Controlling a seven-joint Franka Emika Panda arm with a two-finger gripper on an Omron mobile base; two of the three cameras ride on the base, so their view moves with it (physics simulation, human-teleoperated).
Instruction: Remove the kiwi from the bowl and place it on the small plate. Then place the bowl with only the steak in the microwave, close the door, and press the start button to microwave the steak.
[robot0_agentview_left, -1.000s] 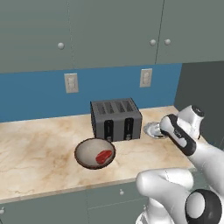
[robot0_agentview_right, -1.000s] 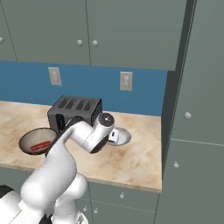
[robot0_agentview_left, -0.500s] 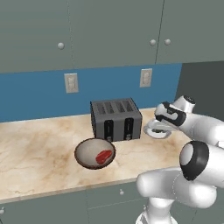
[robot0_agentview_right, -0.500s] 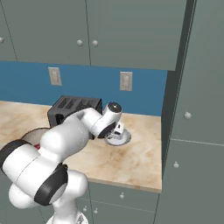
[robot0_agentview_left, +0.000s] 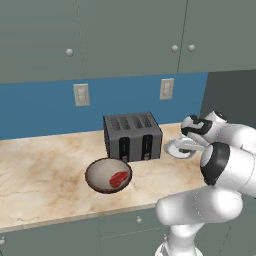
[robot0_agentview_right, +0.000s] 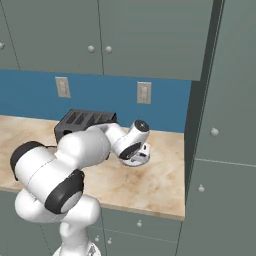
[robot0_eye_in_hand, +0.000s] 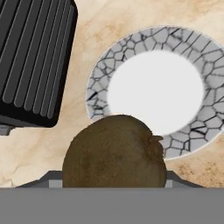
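Hand view, nearest first: the kiwi (robot0_eye_in_hand: 114, 151) sits large and olive-brown right at the bottom of the picture, where the finger tips rise, so I judge the gripper (robot0_agentview_left: 189, 142) closed on it, the finger tips showing on either side of the fruit; beyond it lies the small plate (robot0_eye_in_hand: 100, 78), pale centre bare, crackle-patterned rim, the kiwi overlapping its near edge but not yet resting on it; beside the plate is the ribbed top of the black toaster (robot0_eye_in_hand: 30, 61).

As to progress: the kiwi is out of the bowl (robot0_agentview_left: 95, 171), which stands near the counter's front edge, in front of the toaster and well apart from the plate, holding just the steak (robot0_agentview_left: 119, 178); so the first step looks nearly finished, with only the setting-down and release left; still to come, by my reading, are carrying the bowl to the microwave, shutting the door and pressing start.

In the left base view the hand hovers above the plate, just right of the toaster; the right base view shows the same, the wrist bent over the plate near the counter's right end.

The counter (robot0_agentview_left: 40, 170) is beige marble with light veining; behind it a blue backsplash (robot0_agentview_left: 40, 107) carries two pale wall outlets (robot0_agentview_left: 81, 94); above hang grey-green cabinets (robot0_agentview_left: 125, 35) with round knobs; a tall cabinet (robot0_agentview_right: 225, 125) closes the right side.
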